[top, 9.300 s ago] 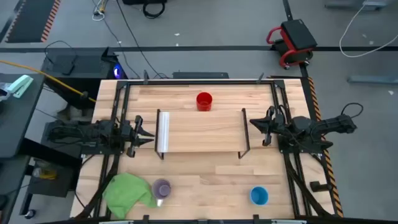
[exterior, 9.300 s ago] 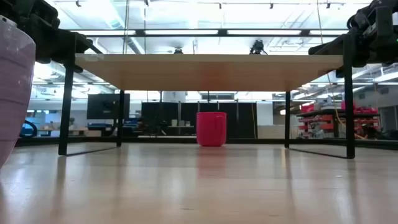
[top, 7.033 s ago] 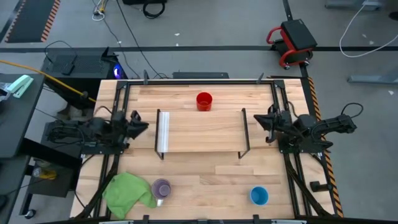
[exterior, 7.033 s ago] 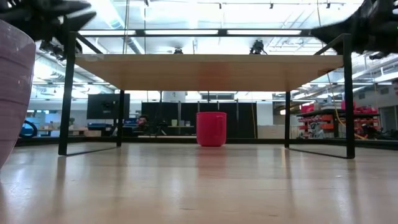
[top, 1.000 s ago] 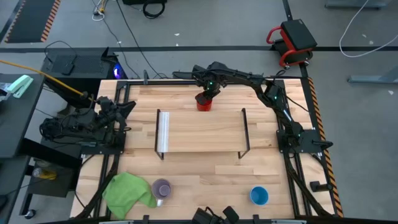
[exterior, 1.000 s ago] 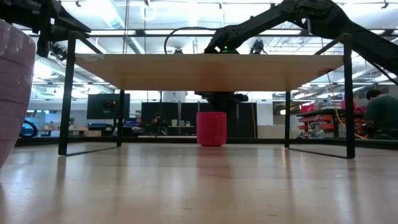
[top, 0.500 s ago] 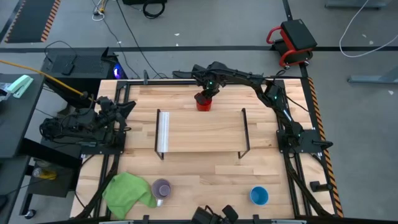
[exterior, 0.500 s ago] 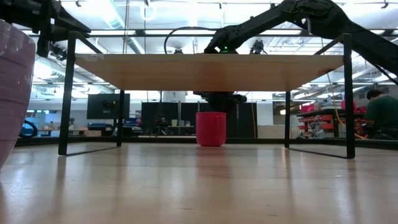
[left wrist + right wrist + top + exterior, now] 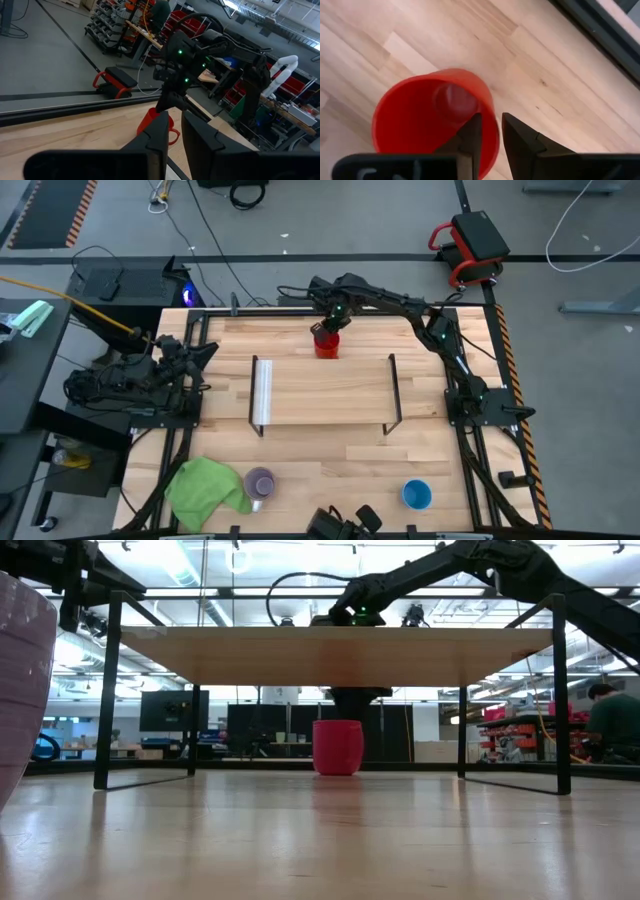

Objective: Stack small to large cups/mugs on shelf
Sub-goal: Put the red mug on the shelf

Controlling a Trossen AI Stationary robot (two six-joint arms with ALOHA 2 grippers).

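The red mug [image 9: 325, 343] stands on the tabletop beyond the shelf's far edge and also shows in the low view [image 9: 338, 748]. My right gripper [image 9: 327, 330] reaches over from the right and is part open astride the mug's rim. The shelf [image 9: 325, 390] is a light-wood board with a white strip [image 9: 263, 393] at its left end. The pale purple mug [image 9: 260, 481] and the blue cup [image 9: 416, 494] stand near the table's near edge. My left gripper [image 9: 205, 352] waits at the table's left edge, part open and empty. My right gripper has the red mug's rim and wall [image 9: 490, 117] between its open fingers. One finger [image 9: 472, 135] is inside the mug and the other is outside. The fingers come from above, pointing down. In the low view the mug's base [image 9: 338, 772] is at the level of the tabletop.
A green cloth [image 9: 205, 485] lies beside the purple mug at the near left. A dark device [image 9: 340, 525] sits at the table's near edge. The shelf's black end frames [image 9: 393, 392] stand on the table. A person [image 9: 610, 730] is in the room beyond.
My right gripper has moved a long way toward the table's left to the red mug's rim. The mug has shifted slightly left with it.
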